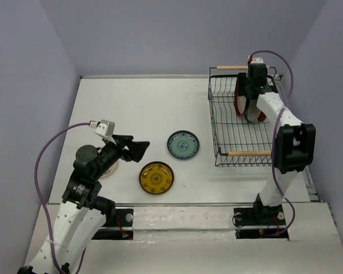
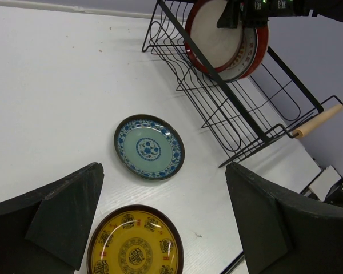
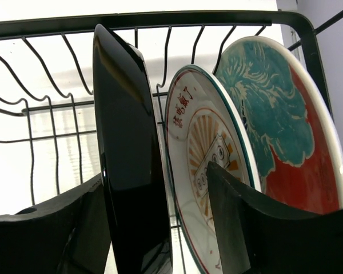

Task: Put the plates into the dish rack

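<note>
The black wire dish rack [image 1: 228, 131] stands at the back right. Three plates stand upright in it: a large plate with a glossy dark back [image 3: 128, 142], the white one with an orange centre [image 3: 200, 142] and the teal-and-red one [image 3: 280, 125]. My right gripper [image 3: 157, 228] is open, its jaws either side of the dark plate's rim. The small teal-blue plate [image 1: 183, 144] and the amber-yellow plate [image 1: 156, 177] lie flat mid-table. My left gripper [image 1: 138, 149] is open and empty, hovering just left of them. A cream plate [image 1: 110, 170] lies mostly hidden under the left arm.
The rack's wooden handles are at its far end [image 1: 231, 67] and near end [image 1: 248, 153]. Grey-violet walls close the table at the back and sides. In the left wrist view the rack [image 2: 240, 108] lies beyond the teal-blue plate [image 2: 149, 147].
</note>
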Robot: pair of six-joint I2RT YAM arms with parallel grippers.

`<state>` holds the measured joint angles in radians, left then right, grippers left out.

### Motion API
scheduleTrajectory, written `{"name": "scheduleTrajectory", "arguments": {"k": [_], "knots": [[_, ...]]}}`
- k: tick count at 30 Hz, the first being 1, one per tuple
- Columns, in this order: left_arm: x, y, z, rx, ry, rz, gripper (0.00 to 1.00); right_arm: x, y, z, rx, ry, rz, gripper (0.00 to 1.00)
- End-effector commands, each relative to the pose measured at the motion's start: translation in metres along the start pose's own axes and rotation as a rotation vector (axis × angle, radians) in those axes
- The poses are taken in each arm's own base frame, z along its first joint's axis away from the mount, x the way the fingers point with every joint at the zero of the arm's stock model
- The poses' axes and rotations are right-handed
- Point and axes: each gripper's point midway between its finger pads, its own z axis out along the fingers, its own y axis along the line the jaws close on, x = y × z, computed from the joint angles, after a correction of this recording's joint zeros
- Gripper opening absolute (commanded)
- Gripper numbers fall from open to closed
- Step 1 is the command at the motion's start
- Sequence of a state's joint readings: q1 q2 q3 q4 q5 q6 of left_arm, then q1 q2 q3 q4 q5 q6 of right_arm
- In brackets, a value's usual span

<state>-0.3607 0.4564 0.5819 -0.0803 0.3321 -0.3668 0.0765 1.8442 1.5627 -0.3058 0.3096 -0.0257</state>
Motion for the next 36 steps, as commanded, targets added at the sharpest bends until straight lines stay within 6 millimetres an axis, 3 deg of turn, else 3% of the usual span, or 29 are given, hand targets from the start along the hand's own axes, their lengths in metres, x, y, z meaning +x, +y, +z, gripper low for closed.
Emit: {"name": "scheduleTrajectory", "arguments": {"k": [1, 9, 12, 14, 15, 17, 21, 23, 24, 27, 28, 29, 30, 33, 36], "knots": [[0.000, -0.001, 0.002, 0.015, -0.007, 0.015, 0.99, -0.047, -0.013, -0.018, 0.026, -0.121, 0.066, 0.71], [0.005, 0.005, 0.008, -0.012, 0.018, 0.002, 0.99, -0.068, -0.003, -0.059, -0.085, -0.157, 0.185, 0.87], [0.016, 0.007, 0.016, -0.004, 0.080, -0.019, 0.99, -0.079, 0.010, -0.087, -0.198, -0.190, 0.288, 0.89], [0.024, 0.006, 0.022, 0.010, 0.121, -0.041, 0.99, -0.075, 0.017, -0.100, -0.251, -0.186, 0.325, 0.90], [0.031, 0.007, 0.027, 0.016, 0.159, -0.072, 0.99, -0.086, 0.024, -0.121, -0.312, -0.226, 0.361, 0.90], [0.037, 0.008, 0.032, 0.012, 0.186, -0.099, 0.99, -0.087, 0.026, -0.138, -0.351, -0.255, 0.397, 0.90], [0.032, 0.020, 0.042, -0.075, 0.175, -0.173, 0.96, -0.077, 0.054, -0.201, -0.580, -0.330, 0.466, 0.87], [0.025, 0.019, 0.049, -0.069, 0.131, -0.196, 0.93, -0.070, 0.064, -0.221, -0.661, -0.358, 0.481, 0.85], [0.034, 0.028, 0.055, -0.102, 0.144, -0.219, 0.89, -0.053, 0.080, -0.226, -0.725, -0.340, 0.474, 0.83], [0.053, 0.037, 0.074, -0.137, 0.181, -0.252, 0.81, -0.051, 0.096, -0.261, -0.878, -0.413, 0.486, 0.80], [0.058, 0.043, 0.079, -0.170, 0.183, -0.252, 0.80, -0.034, 0.109, -0.263, -0.917, -0.376, 0.480, 0.79], [0.064, 0.044, 0.084, -0.174, 0.199, -0.253, 0.78, -0.030, 0.115, -0.269, -0.947, -0.378, 0.470, 0.79], [0.077, 0.053, 0.101, -0.209, 0.227, -0.266, 0.71, -0.015, 0.141, -0.292, -1.077, -0.359, 0.434, 0.78], [0.093, 0.052, 0.120, -0.229, 0.262, -0.254, 0.64, -0.007, 0.156, -0.307, -1.160, -0.341, 0.406, 0.77], [0.109, 0.054, 0.136, -0.249, 0.302, -0.240, 0.63, -0.003, 0.160, -0.316, -1.185, -0.345, 0.391, 0.77]]}}
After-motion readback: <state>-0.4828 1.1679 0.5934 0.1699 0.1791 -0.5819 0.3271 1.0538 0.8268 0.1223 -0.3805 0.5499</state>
